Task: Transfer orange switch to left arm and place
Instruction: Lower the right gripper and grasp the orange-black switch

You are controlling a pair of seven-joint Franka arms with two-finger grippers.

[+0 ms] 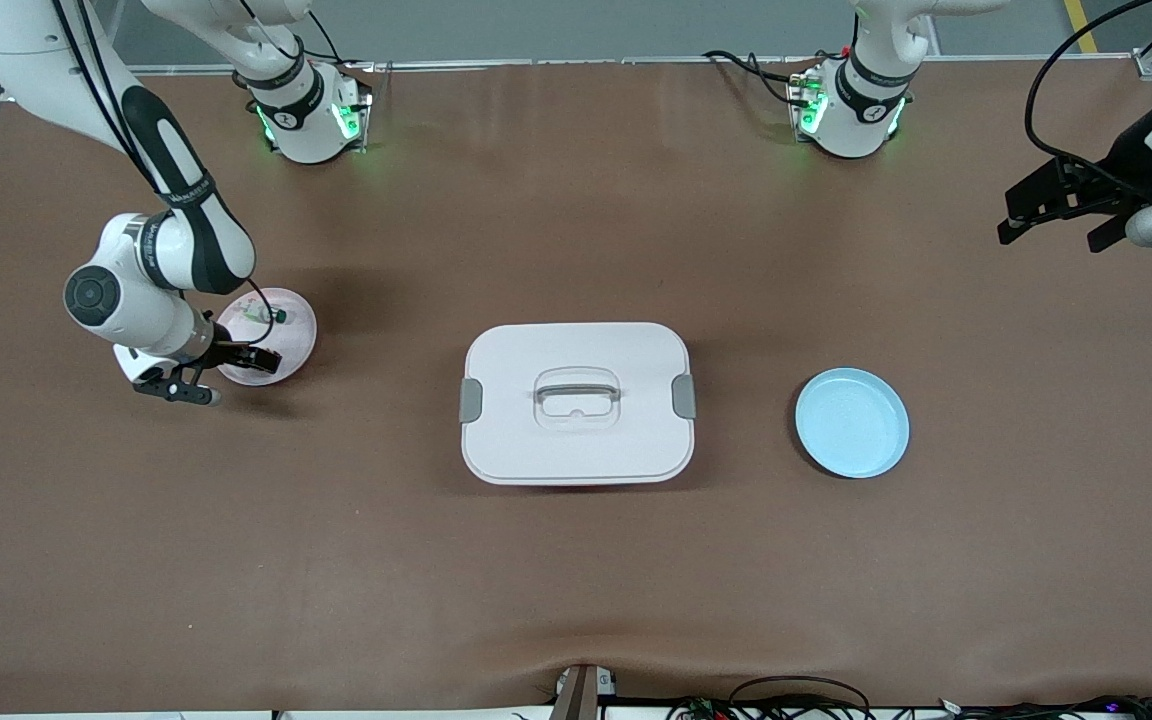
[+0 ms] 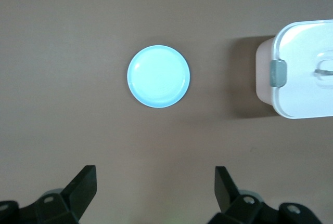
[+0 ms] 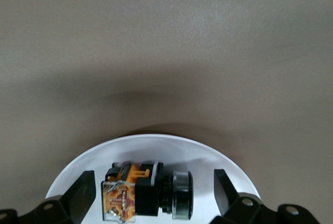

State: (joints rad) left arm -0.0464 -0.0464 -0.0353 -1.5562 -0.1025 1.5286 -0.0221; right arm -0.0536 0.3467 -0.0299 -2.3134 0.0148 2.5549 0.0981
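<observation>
The orange switch (image 3: 148, 193) lies on its side on the pink plate (image 1: 291, 312) at the right arm's end of the table. The right gripper (image 1: 226, 372) is positioned low over this plate with its jaws spread wide, one finger on each side of the switch and neither touching it (the right wrist view shows clear plate surface between each fingertip and the part). A second small part with a green cap (image 1: 279, 316) lies on the same plate, farther from the front camera.

The switch appears to be a small, rigid, lightweight component: an orange-and-black body with exposed metal contacts at one end and a dark round cap (image 3: 182, 195) at the other. The cap is likely smooth and curved, so it offers a poor seat. The recommended grip is across the flat sides of the black and orange body, clear of the contacts, with moderate force.

The box (image 1: 576, 402) stands at mid-table between the pink plate and the blue plate (image 1: 852, 422). The left gripper (image 1: 1066, 215) waits raised at the left arm's end of the table, jaws also spread and empty.
</observation>
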